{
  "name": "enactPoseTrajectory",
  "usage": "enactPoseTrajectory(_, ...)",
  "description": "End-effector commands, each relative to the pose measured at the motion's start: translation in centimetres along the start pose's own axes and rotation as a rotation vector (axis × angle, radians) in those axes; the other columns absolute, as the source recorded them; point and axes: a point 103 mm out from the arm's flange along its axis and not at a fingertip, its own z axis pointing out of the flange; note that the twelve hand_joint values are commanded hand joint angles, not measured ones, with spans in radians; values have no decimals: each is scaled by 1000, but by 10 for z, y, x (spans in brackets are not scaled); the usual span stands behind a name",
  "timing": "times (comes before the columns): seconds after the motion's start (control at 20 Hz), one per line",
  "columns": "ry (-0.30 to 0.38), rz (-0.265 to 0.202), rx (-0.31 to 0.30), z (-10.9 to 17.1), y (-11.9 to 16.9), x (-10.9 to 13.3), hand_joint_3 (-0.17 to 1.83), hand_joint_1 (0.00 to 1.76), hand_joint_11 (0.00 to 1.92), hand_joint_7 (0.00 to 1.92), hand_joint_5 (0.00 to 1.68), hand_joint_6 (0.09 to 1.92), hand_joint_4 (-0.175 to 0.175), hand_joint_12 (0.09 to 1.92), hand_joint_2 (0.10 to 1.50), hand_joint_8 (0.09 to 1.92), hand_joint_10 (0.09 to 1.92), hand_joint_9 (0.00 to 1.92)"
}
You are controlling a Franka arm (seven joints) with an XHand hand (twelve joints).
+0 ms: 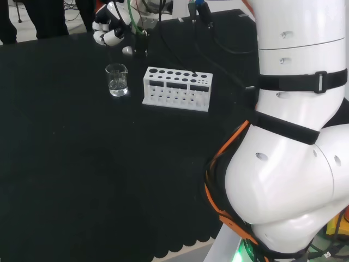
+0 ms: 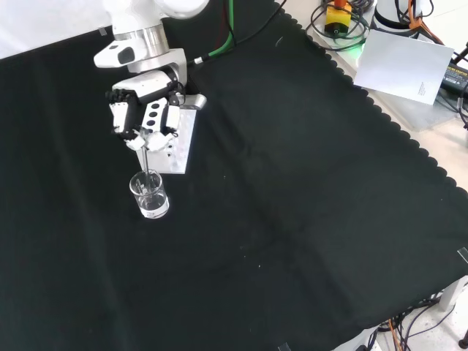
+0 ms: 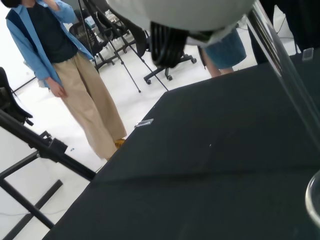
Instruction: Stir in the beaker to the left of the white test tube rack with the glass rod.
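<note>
Holding the glass rod (image 2: 150,164) in curled fingers, robot hand (image 2: 142,113) above the beaker (image 2: 150,196), rod tip dipping inside. Standing on the black-clothed table (image 2: 292,219), just left of the white test tube rack (image 1: 177,88) in the head view.

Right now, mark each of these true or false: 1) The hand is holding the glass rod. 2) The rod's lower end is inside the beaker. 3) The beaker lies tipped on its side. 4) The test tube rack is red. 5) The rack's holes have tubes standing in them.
1) True: in the front view the hand has its fingers curled round the glass rod.
2) True: the rod runs down into the beaker.
3) False: the beaker stands upright on the black cloth.
4) False: the test tube rack is white.
5) False: the head view shows its holes open, with no tubes in them.
</note>
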Motion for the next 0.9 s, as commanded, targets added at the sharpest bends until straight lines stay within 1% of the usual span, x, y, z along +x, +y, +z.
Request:
enactPoseTrajectory(0.05, -11, 39, -18, -12, 4, -29, 832, 1298, 1623, 1128, 1019, 944, -175, 778, 675, 1263, 926, 1558)
enactPoseTrajectory(0.25, -22, 63, -34, -26, -6, -43, 830, 1298, 1623, 1128, 1017, 947, -175, 779, 676, 1262, 926, 1557)
enactPoseTrajectory(0.45, -30, 79, -38, -35, -23, -46, 832, 1298, 1623, 1126, 1019, 945, -175, 780, 675, 1265, 927, 1557)
enactPoseTrajectory(0.7, -32, 71, -16, -30, -39, -31, 835, 1298, 1623, 1127, 1021, 942, -175, 781, 673, 1267, 928, 1558)
enactPoseTrajectory(0.9, -26, 56, -1, -19, -42, -16, 837, 1298, 1622, 1129, 1023, 940, -175, 782, 672, 1264, 928, 1558)
